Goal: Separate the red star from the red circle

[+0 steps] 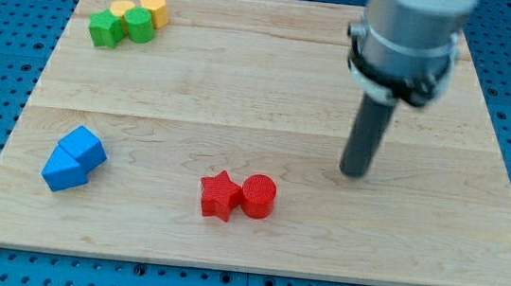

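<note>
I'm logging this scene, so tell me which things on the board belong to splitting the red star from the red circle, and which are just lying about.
In the job: red star, red circle touching it, my tip up-right of both.

Lying about: two blue blocks, two green blocks, two yellow blocks.

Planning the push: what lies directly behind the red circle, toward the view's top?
Only bare board lies behind the red circle. My tip stands up-right of it, apart. The red star touches its left side. Nothing is hidden there.

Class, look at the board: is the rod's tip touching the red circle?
No, my tip stands apart from the red circle, up and toward the view's right of it, with bare board between them.
</note>
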